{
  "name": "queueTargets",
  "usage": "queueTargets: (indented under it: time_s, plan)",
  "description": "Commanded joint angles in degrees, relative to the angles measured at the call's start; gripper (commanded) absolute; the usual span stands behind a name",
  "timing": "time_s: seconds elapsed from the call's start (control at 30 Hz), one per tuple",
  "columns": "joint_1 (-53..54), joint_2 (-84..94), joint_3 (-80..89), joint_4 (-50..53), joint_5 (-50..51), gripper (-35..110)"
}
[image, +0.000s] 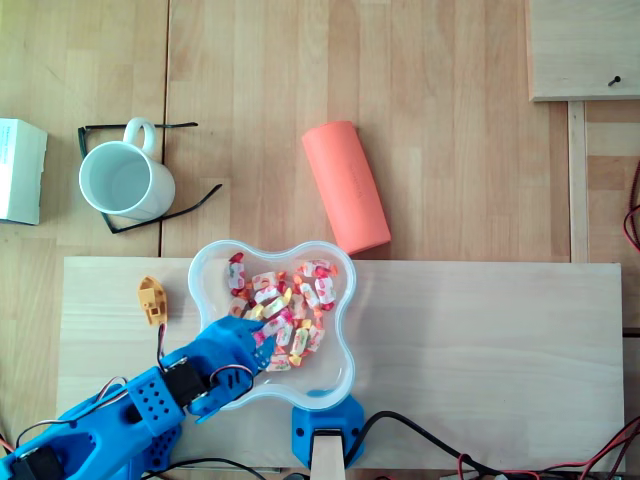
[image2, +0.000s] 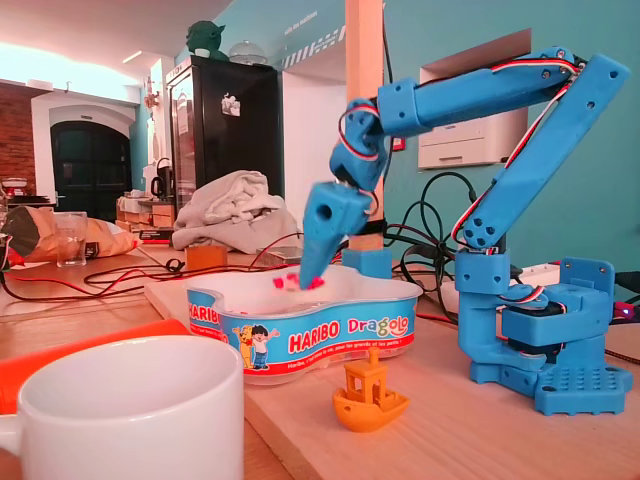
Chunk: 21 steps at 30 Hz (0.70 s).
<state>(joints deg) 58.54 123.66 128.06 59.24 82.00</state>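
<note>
A cluttered workshop with cables, a dark cabinet and a heap of cloth lies behind a pale wooden tabletop (image: 480, 330). The blue arm leans down so that its gripper (image: 262, 338) dips over the rim of a clover-shaped Haribo bowl (image: 345, 372), and the fingers point down into the wrapped sweets (image: 292, 295). In the fixed view the gripper (image2: 305, 280) has its tips at the level of the sweets (image2: 292, 283), just above the bowl (image2: 330, 335) wall. The fingers are nearly closed, with a sweet caught between them.

Most sweets lie just beyond and beside the fingertips. A small orange boat figure (image: 152, 299) sits near the fingers, outside the bowl. A white mug (image: 125, 180) on a pair of glasses (image: 195, 203) and an orange cylinder (image: 346, 186) lie well beyond.

This looks like the lift just after the grasp. A sound grip calls for the tips to straddle one wrapper, clear of its neighbours.
</note>
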Motion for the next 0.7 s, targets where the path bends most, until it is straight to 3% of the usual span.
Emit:
queueTargets:
  time_s: [0.0, 0.27, 0.67]
  plan:
    - [-0.3, 1.9, -7.7, 5.0, 0.3, -2]
    - [-13.0, 1.8, -15.7, 9.1, 1.0, -2]
    - [-37.0, 0.9, -15.2, 1.9, 0.3, -2]
